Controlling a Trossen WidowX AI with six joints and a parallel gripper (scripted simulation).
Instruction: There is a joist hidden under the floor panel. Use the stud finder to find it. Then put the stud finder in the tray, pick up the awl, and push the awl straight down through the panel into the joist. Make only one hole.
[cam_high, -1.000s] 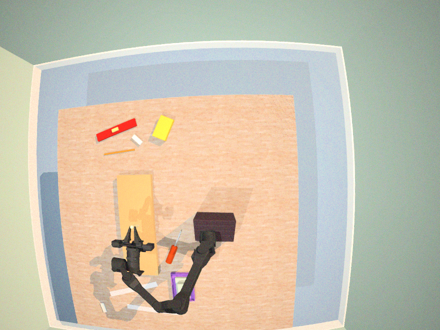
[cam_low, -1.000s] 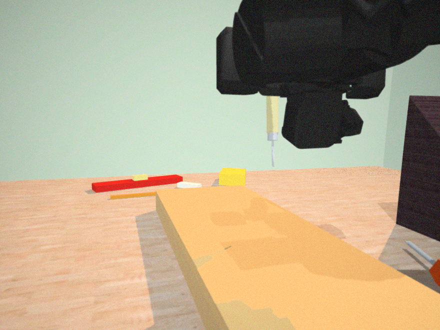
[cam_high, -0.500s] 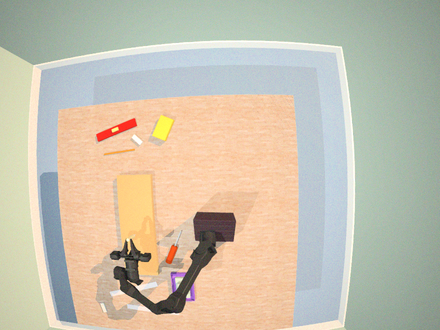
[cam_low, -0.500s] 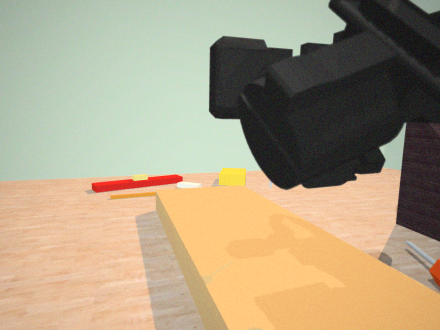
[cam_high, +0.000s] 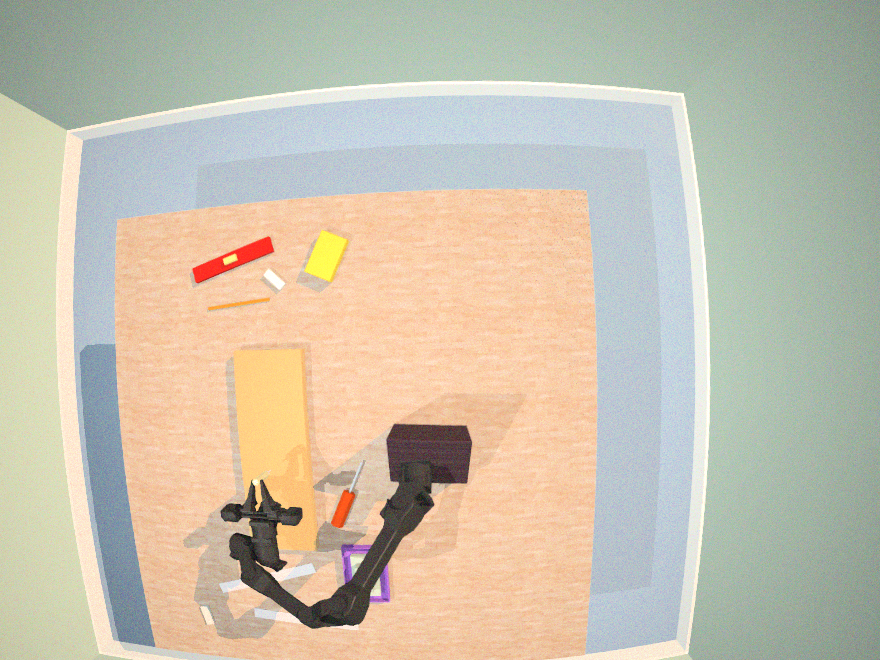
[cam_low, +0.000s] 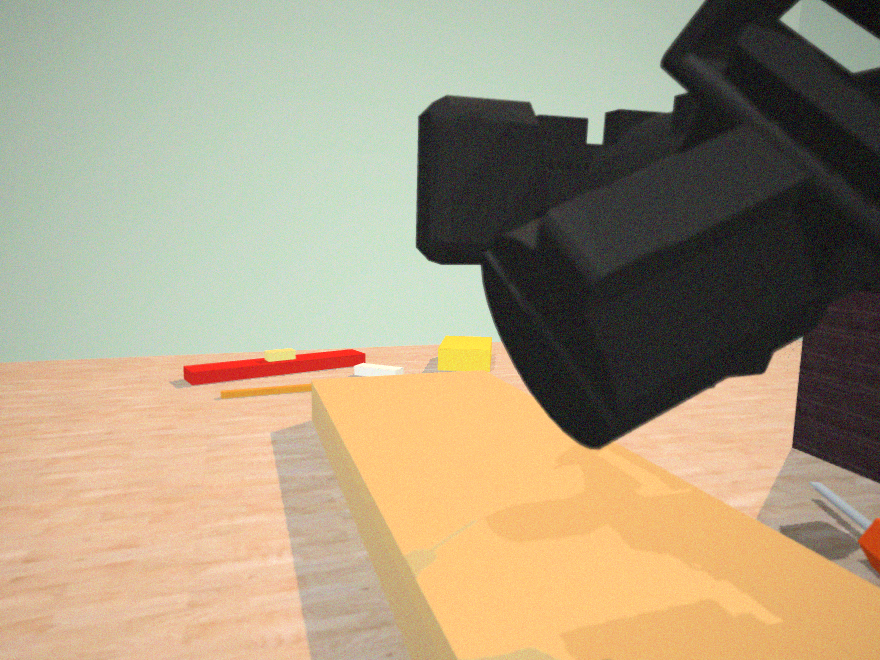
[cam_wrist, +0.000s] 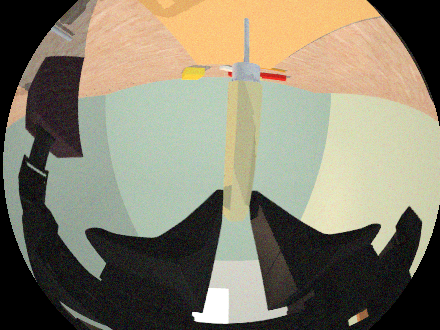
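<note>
My gripper (cam_high: 255, 485) (cam_wrist: 236, 196) is shut on the cream handle of the awl (cam_wrist: 242, 125). In the wrist view its grey shaft extends away from the fingers, against the panel. In the exterior view the fingertips and awl are hidden behind the wrist. The long orange-tan floor panel (cam_high: 270, 412) (cam_low: 426, 440) lies below; from above the fingertips are over its left part. Their height is hard to tell. No joist or hole can be made out. The purple-rimmed tray (cam_high: 347, 566) is partly under the arm. Something pale shows inside; I cannot tell whether it is the stud finder.
An orange-handled screwdriver (cam_high: 343, 508) lies right of the panel, near the dark arm base (cam_high: 429, 454) (cam_low: 838, 383). Beyond the panel are a red level (cam_high: 248, 252) (cam_low: 227, 370), yellow block (cam_high: 326, 255) (cam_low: 463, 355), white block (cam_high: 274, 279) and pencil (cam_high: 238, 304). White strips lie nearer.
</note>
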